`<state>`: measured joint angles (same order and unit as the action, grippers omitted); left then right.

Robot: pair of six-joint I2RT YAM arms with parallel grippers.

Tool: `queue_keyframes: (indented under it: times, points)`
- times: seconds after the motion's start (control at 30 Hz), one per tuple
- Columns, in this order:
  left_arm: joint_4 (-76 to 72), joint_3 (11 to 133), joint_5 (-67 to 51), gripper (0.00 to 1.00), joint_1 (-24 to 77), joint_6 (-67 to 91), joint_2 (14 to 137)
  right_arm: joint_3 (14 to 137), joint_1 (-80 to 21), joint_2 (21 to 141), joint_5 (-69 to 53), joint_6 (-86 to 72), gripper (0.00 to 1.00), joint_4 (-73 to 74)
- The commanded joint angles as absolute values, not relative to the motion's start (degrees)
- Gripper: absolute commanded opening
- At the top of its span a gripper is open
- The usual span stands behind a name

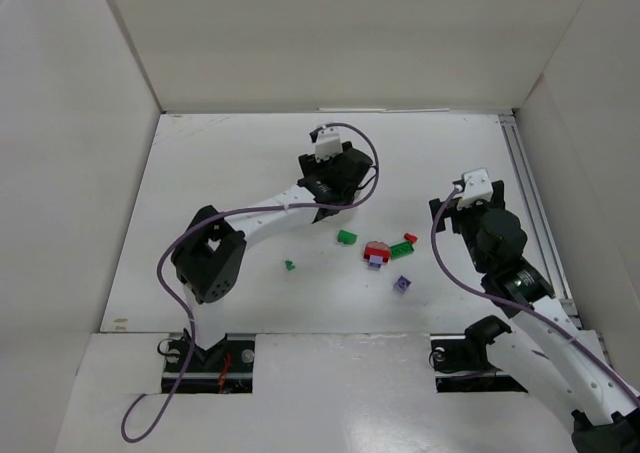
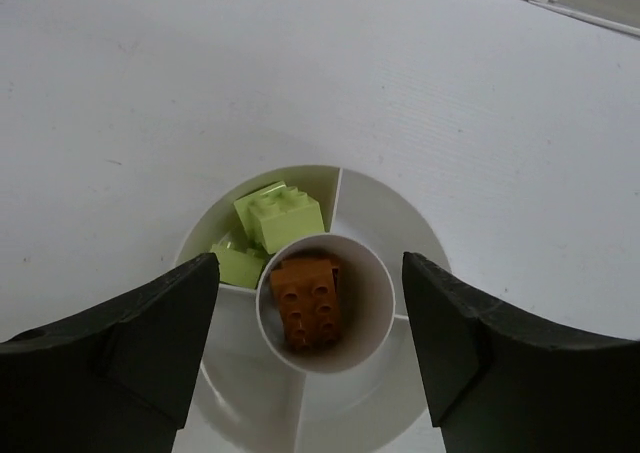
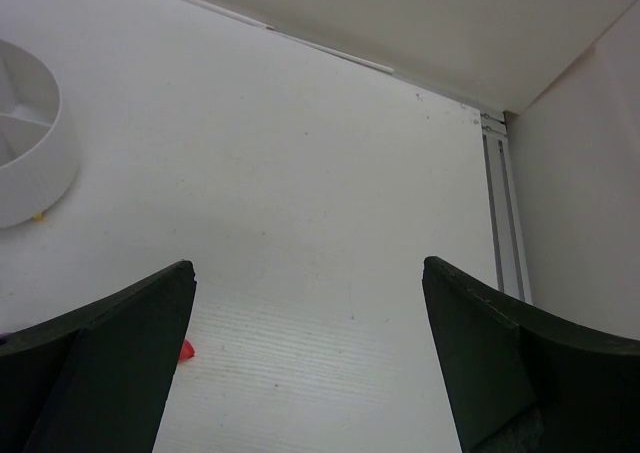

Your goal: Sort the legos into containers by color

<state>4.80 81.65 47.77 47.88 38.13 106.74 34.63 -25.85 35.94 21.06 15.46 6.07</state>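
Note:
In the left wrist view the white dish [image 2: 370, 208] lies right under my open, empty left gripper [image 2: 308, 268]. Its centre well holds an orange-brown lego [image 2: 310, 298]. One wedge holds three lime green legos [image 2: 278, 216]. In the top view my left gripper [image 1: 335, 198] hides the dish. Loose legos lie on the table: dark green [image 1: 347, 237], a small dark green one [image 1: 289, 265], red [image 1: 410, 237], green [image 1: 402, 250], a red and purple cluster [image 1: 376, 254] and purple [image 1: 402, 284]. My right gripper [image 1: 462, 205] is open and empty above bare table [image 3: 307, 268], with a red lego [image 3: 186, 350] by its left finger.
The dish edge [image 3: 30, 163] shows at the far left of the right wrist view. A metal rail [image 1: 530, 203] runs along the table's right side. White walls close in the table at the back and both sides.

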Motion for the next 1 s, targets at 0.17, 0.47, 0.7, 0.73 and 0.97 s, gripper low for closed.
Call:
queue_keyframes:
  times: [0.17, 0.47, 0.7, 0.73, 0.97]
  points:
    - [13.7, 74.2, 38.8, 1.0, 47.8, 42.4, 90.5, 34.1, -25.5, 36.8, 16.3, 15.6, 1.0, 6.1]
    - [29.2, 57.9, 24.7, 1.0, 47.8, 56.0, 78.5, 38.5, -25.5, 48.0, 8.4, 16.5, 1.0, 9.6]
    - [31.6, 44.7, 17.4, 0.98, 48.3, 63.9, 75.0, 38.5, -25.5, 47.6, 9.5, 16.0, 1.0, 11.6]
    - [30.9, 43.2, 17.4, 0.97, 48.3, 63.9, 75.0, 38.5, -25.5, 47.5, 9.5, 16.0, 1.0, 11.6]
    - [30.8, 43.1, 19.7, 0.86, 48.3, 65.0, 78.7, 37.4, -25.5, 47.0, 11.4, 16.0, 1.0, 11.1]
